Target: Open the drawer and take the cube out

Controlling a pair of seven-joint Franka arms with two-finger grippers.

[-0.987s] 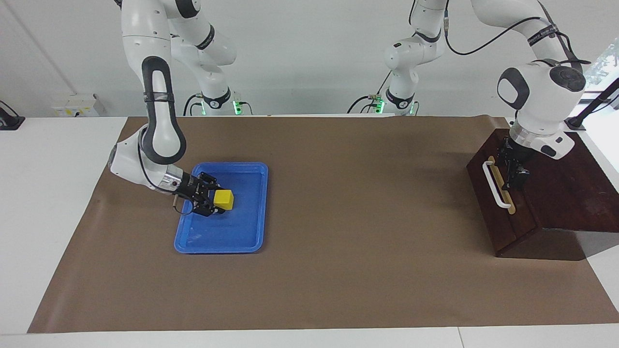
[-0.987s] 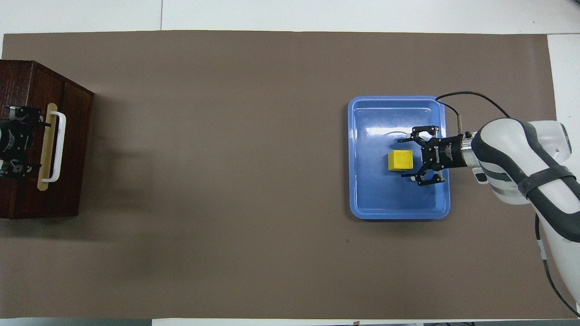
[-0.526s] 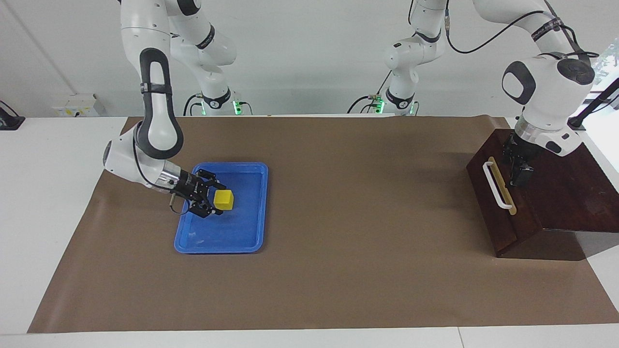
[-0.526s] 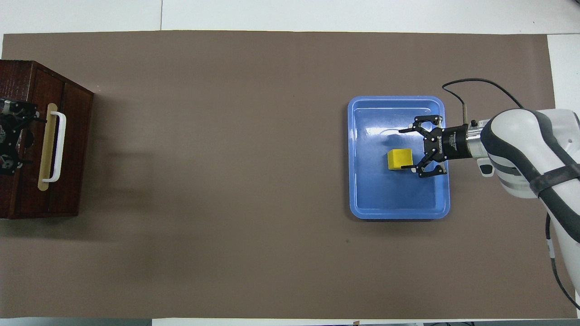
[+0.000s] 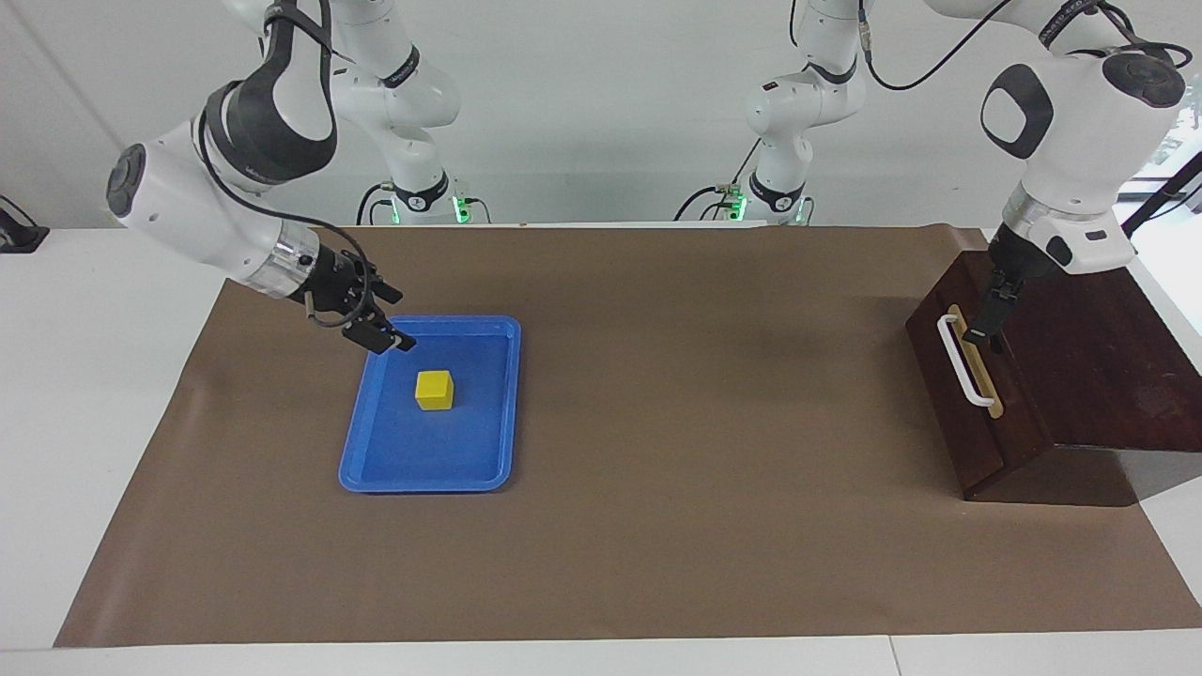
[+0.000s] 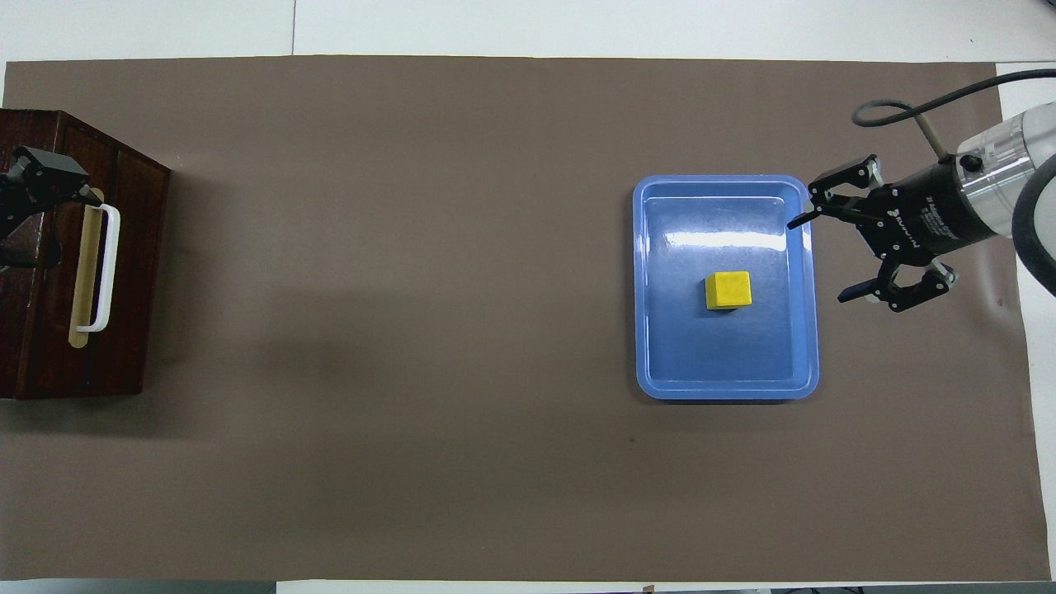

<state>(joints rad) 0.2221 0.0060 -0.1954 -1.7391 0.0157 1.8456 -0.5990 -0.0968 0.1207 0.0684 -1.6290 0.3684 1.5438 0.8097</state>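
Observation:
The yellow cube lies free in the middle of the blue tray. My right gripper hangs open and empty, raised over the tray's rim at the right arm's end. The dark drawer sits flush in its brown box, with its white handle untouched. My left gripper hovers open over the box top beside the handle and holds nothing.
Brown paper covers the table between the tray and the box. The box stands at the left arm's end, its front turned toward the tray.
My right gripper has lifted and pulled back from the cube, which stays in the tray. My left gripper has risen a little over the box. Both stayed open.

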